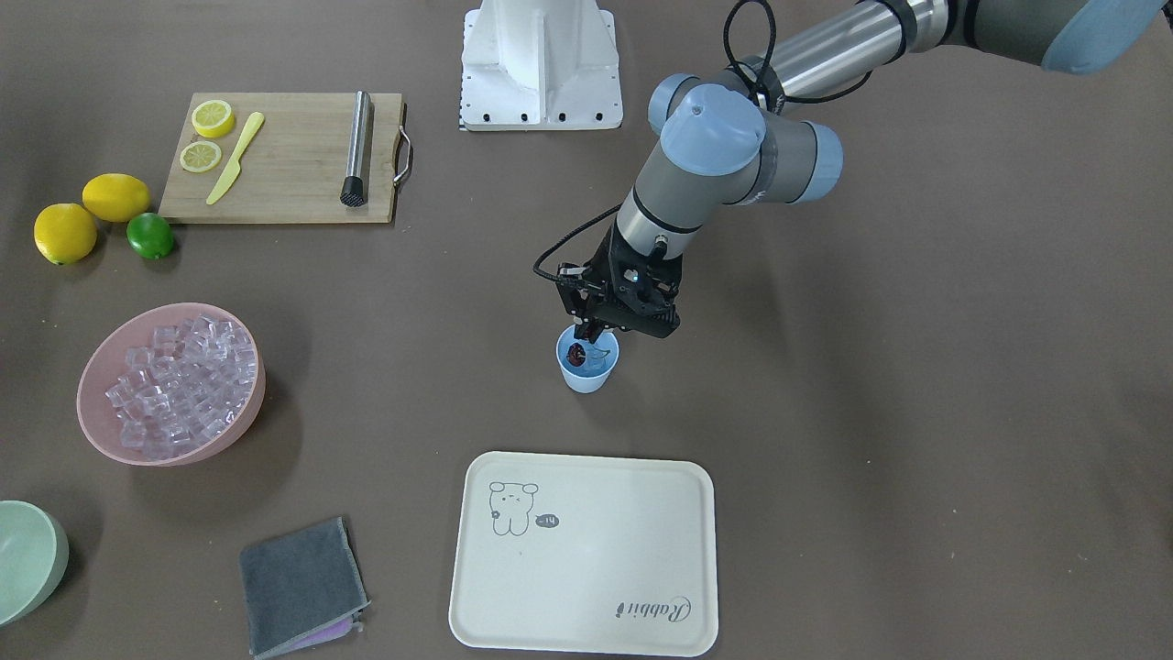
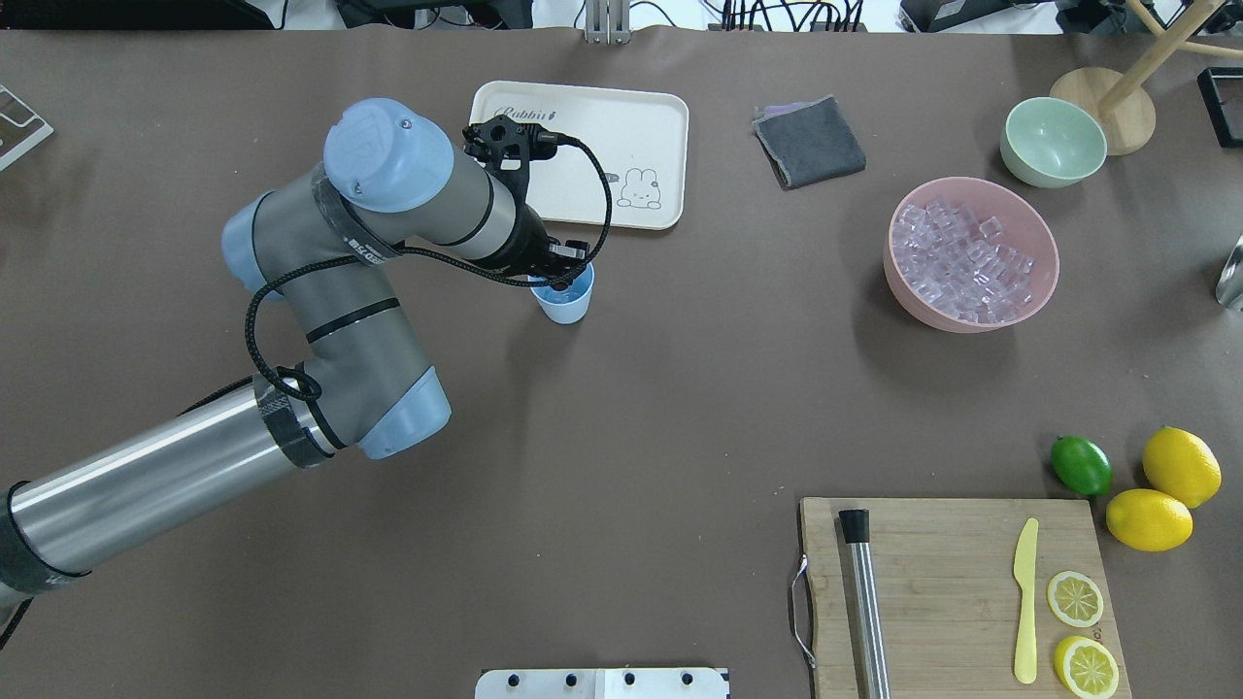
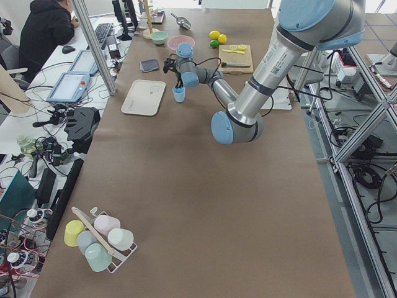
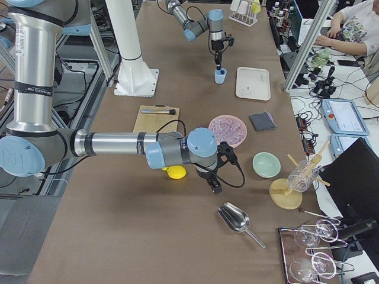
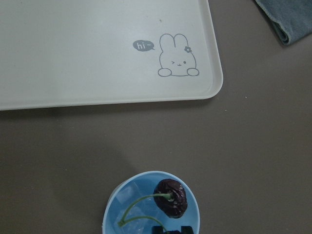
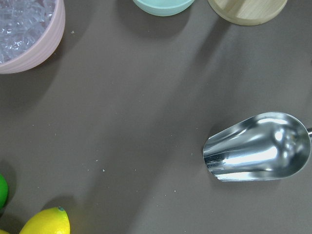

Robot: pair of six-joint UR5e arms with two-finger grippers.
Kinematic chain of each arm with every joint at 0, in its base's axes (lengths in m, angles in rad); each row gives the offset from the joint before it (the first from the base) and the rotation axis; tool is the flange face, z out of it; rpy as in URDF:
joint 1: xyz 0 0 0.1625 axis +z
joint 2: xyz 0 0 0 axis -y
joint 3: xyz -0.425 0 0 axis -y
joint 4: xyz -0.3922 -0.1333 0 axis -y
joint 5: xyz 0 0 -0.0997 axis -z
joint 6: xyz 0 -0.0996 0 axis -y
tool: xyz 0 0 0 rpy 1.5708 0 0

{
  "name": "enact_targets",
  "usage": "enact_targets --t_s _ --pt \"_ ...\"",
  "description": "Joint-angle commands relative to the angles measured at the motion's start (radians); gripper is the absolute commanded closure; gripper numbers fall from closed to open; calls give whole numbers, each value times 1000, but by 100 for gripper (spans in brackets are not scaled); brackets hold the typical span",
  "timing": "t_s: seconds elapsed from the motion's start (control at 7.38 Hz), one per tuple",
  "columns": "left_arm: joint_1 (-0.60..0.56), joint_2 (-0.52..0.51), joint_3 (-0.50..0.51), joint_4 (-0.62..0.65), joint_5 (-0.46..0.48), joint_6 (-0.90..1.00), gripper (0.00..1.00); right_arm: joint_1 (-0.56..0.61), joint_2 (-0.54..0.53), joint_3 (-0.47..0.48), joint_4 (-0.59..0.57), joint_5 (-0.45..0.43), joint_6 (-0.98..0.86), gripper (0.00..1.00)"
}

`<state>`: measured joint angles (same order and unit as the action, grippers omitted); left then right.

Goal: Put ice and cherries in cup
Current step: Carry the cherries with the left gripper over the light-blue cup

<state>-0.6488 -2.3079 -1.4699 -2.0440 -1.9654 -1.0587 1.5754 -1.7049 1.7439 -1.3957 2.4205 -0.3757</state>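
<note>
The light blue cup (image 1: 586,371) stands mid-table, just before the cream tray (image 1: 582,555). My left gripper (image 1: 587,332) points down into its mouth. In the left wrist view one dark cherry (image 5: 170,197) and its green stems lie inside the cup (image 5: 114,207), with the fingertips (image 5: 157,229) close together right behind it, seemingly shut on the hidden second cherry. A pale clear piece lies at the cup's bottom. The ice (image 1: 179,385) fills the pink bowl (image 1: 96,431). My right gripper (image 4: 213,186) shows only in the exterior right view, and I cannot tell whether it is open or closed.
A steel scoop (image 6: 258,148) lies under the right wrist, near the pale green bowl (image 1: 27,559). A grey cloth (image 1: 302,587) lies beside the tray. A cutting board (image 1: 284,170) holds lemon slices, a knife and a muddler. Two lemons and a lime (image 1: 149,236) sit beside it.
</note>
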Motion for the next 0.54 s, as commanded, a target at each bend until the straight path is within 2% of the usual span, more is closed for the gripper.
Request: enact_targets --t_s 0.0,0.41 --pt "5 2 2 1 7 9 2 2 -12 3 0 2 1 2" --pt "-11 5 -1 1 3 48 2 14 -21 -1 1 -7 -2 2"
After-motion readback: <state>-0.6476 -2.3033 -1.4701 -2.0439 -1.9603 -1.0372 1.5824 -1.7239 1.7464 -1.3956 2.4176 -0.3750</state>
